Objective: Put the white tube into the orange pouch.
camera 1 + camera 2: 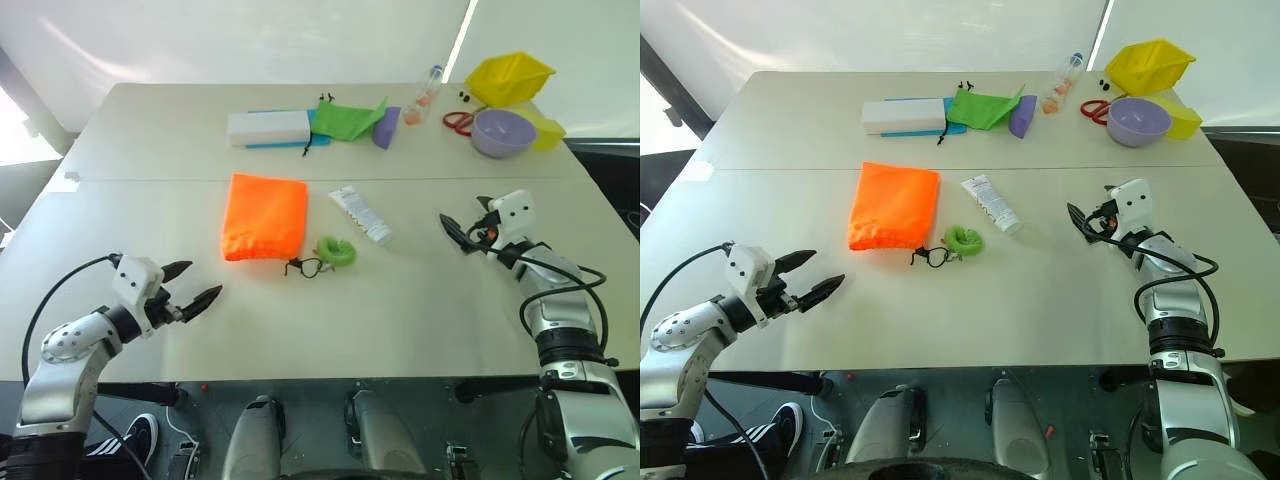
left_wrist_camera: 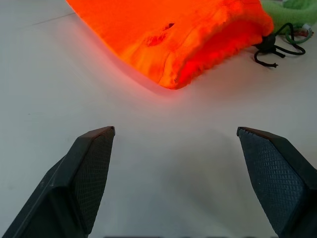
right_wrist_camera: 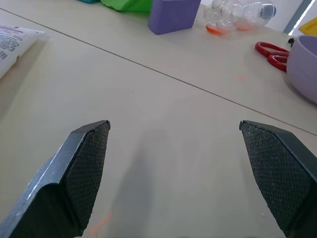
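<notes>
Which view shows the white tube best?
Either head view: the white tube lies whole on the table, right of the orange pouch. The right wrist view catches just its printed end.

White box (image 1: 268,127), green cloth (image 1: 347,120), purple bowl (image 1: 502,132), yellow bin (image 1: 510,77).
</notes>
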